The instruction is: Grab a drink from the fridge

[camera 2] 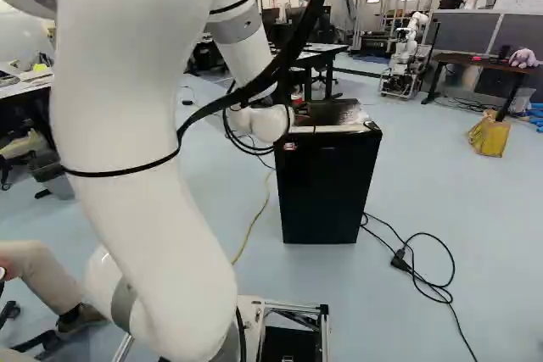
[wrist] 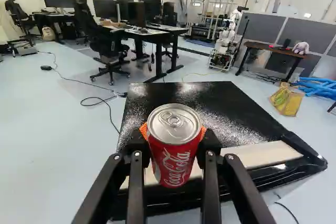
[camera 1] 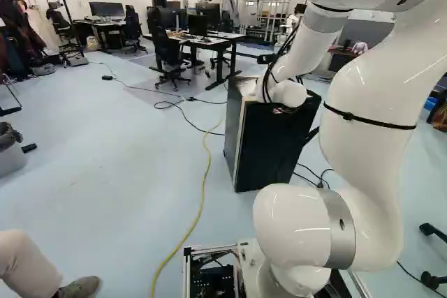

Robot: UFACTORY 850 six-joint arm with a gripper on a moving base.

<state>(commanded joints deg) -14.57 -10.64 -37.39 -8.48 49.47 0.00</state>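
Note:
In the right base view, my gripper [camera 2: 299,110] shows partly beyond the white wrist, over the fridge top, with a bit of the red can [camera 2: 297,99] beside it. The wrist view shows my gripper [wrist: 174,136] shut on the upright red soda can [wrist: 176,163], an orange pad at either side and its silver lid uncovered. Behind and below the can lies the black top [wrist: 194,98] of the fridge, with a pale strip along its front. The small black fridge [camera 1: 269,148] stands on the floor, its door apparently closed. Its inside is hidden.
Black cables [camera 2: 424,281] lie on the floor beside the fridge, and a yellow cable [camera 1: 204,186] runs past its other side. Farther back stand desks [wrist: 157,35], office chairs [wrist: 107,45] and another robot [wrist: 226,40]. A yellow bag [camera 2: 489,135] sits at the far right.

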